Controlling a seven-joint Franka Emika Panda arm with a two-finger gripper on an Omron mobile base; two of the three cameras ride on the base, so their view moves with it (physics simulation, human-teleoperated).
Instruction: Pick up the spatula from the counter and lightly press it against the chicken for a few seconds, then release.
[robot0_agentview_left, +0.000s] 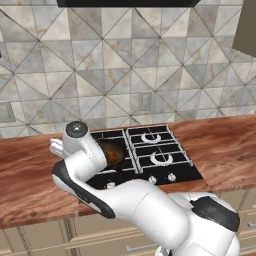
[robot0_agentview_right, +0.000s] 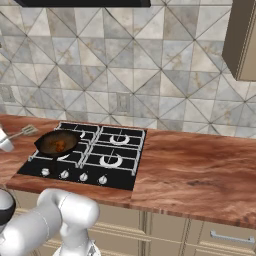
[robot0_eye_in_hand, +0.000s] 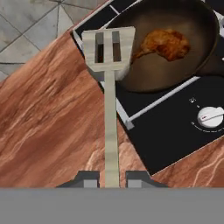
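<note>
My gripper (robot0_eye_in_hand: 111, 180) is shut on the handle of a pale slotted spatula (robot0_eye_in_hand: 110, 127). In the hand view its blade hangs over the near rim of the dark frying pan (robot0_eye_in_hand: 175, 74), just left of the browned chicken piece (robot0_eye_in_hand: 164, 43); I cannot tell whether it touches the rim. From the right base view, the spatula (robot0_agentview_right: 27, 131) points toward the pan (robot0_agentview_right: 47, 141) from the left, with the chicken (robot0_agentview_right: 60, 145) inside. In the left base view, the pan (robot0_agentview_left: 118, 148) and chicken (robot0_agentview_left: 114, 157) peek out behind my arm's elbow.
The pan sits on the front-left burner of a black stove (robot0_agentview_right: 107, 150) with a row of knobs (robot0_agentview_right: 74, 175) along its front. Wood-grain counter (robot0_agentview_right: 200, 170) stretches to the right, and the tiled wall rises behind. A cabinet (robot0_agentview_right: 242, 40) hangs at upper right.
</note>
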